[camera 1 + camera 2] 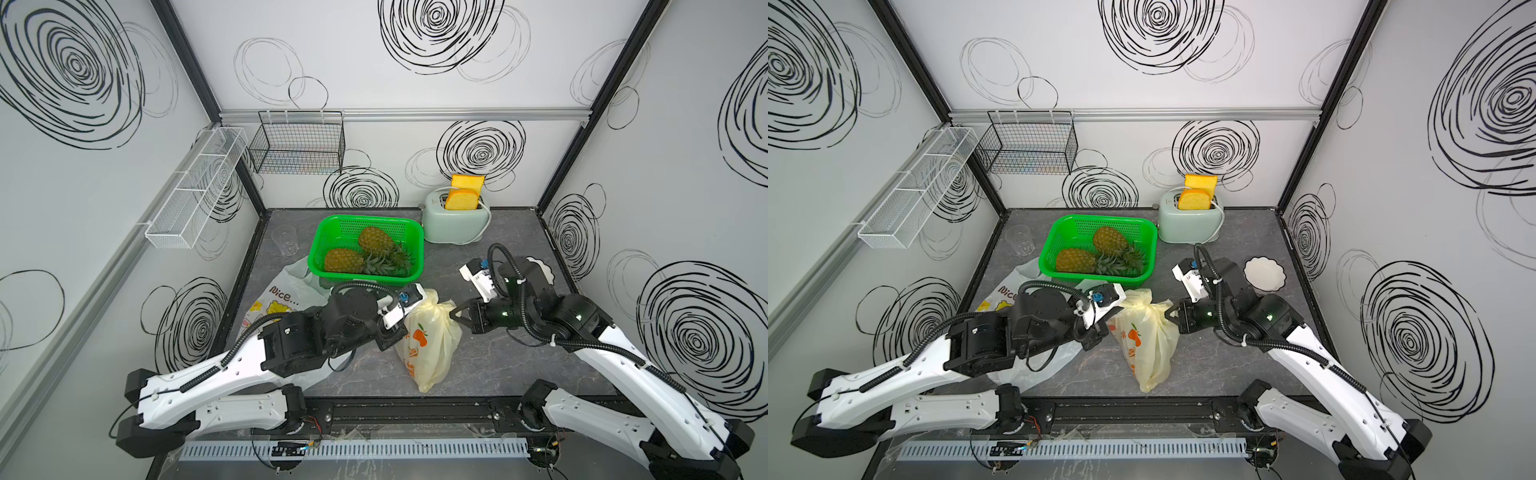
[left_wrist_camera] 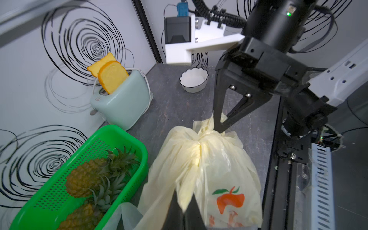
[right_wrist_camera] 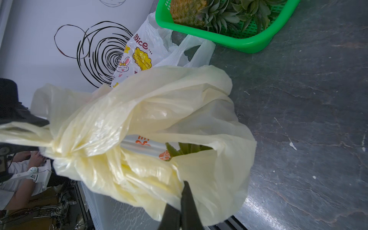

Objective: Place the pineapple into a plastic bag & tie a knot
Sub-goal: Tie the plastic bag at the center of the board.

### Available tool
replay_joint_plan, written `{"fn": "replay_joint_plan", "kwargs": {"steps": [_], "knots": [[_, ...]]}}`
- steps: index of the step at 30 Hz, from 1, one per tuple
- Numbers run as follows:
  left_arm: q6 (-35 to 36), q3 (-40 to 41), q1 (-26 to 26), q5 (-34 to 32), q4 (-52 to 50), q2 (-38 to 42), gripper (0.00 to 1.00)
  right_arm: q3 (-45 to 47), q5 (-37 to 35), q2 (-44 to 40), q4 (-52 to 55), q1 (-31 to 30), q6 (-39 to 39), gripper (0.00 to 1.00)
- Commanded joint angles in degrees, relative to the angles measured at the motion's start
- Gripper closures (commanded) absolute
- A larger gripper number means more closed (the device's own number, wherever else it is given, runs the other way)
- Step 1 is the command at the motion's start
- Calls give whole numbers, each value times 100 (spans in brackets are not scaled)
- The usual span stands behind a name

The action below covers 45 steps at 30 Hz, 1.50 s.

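At the front middle of the grey stone-patterned table, a pale yellow plastic bag sits between the 2 grippers, in front of the green basket. The bag is thin, wrinkled and half see-through. It carries an orange fruit print with green leaves, and more orange print lower down.

Its 2 handles are drawn together and twisted into a tight knot at the top, with the plastic fanning out in pleats beneath. The left gripper is closed on one handle tail, the yellow film pinched between its black fingers. The right gripper is likewise closed, its fingers meeting in a point on the other tail just beside the knot.

In the right wrist view there is a gap in the plastic beside the knot. Through it show the green spiky leaves of the pineapple inside the bag. 2 other pineapples lie in the basket, and a white printed bag lies partly under the left arm.
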State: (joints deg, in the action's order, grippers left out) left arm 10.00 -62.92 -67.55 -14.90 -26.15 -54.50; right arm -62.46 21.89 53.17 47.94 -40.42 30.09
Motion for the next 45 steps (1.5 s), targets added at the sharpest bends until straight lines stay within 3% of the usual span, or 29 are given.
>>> {"fn": "replay_joint_plan", "kwargs": {"steps": [1,4,8,13,16,23,29,35,41,45], "knots": [[469,240,8,-985,1517,526,100,61,-566,-59,394,33,155,100],[148,512,221,-756,1341,563,100,134,-690,-109,429,-9,155,100],[-676,899,734,398,1072,729,100,70,-927,-176,539,-58,138,100],[-2175,1328,1656,1835,1353,1262,100,-50,-1598,-223,809,-88,155,100],[-2991,1553,2063,2226,1498,1575,100,167,-1964,-219,992,-114,156,100],[-4135,2450,2455,1825,1738,2388,100,1006,-2173,-239,1069,-150,421,100],[-4445,2945,2561,2013,2627,2805,100,761,-2136,-229,878,-150,540,100],[-4426,2879,2592,1504,2004,3008,100,523,-2748,-563,929,-119,849,100],[-5799,3128,2606,-148,260,3331,100,1724,-2861,-951,1134,473,1515,100],[-6296,3285,2611,-240,126,3294,100,2029,-2661,-1116,860,702,1758,100]]}}
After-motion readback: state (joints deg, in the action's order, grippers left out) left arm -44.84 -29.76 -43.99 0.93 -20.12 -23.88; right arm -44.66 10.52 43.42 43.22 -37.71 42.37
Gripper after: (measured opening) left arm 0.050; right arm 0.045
